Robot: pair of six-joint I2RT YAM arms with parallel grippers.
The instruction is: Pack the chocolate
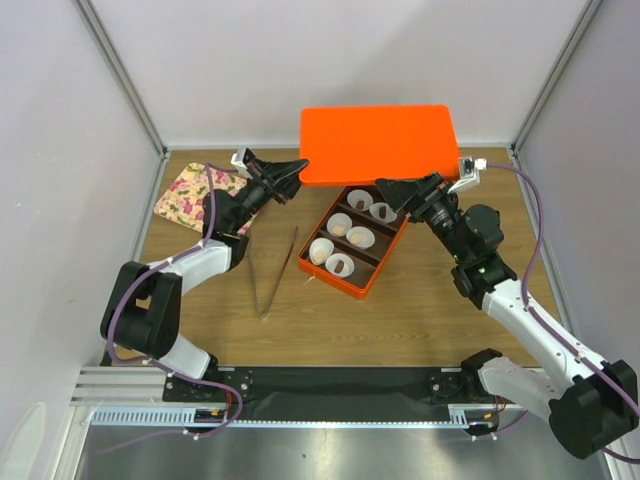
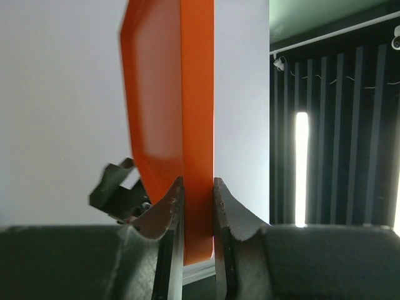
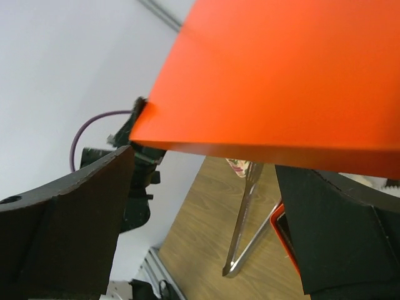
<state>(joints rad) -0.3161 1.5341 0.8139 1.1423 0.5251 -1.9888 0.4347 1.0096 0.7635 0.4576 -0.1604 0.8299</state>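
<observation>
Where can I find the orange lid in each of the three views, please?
Top external: the orange lid is at the upper centre, lying flat.
Left wrist: the orange lid is in the centre, edge-on and upright.
Right wrist: the orange lid fills the upper right.
Shared landmark: the left tool, clamped on the lid's edge. It is at the bottom centre in its own view and at the lid's left corner in the right wrist view.
</observation>
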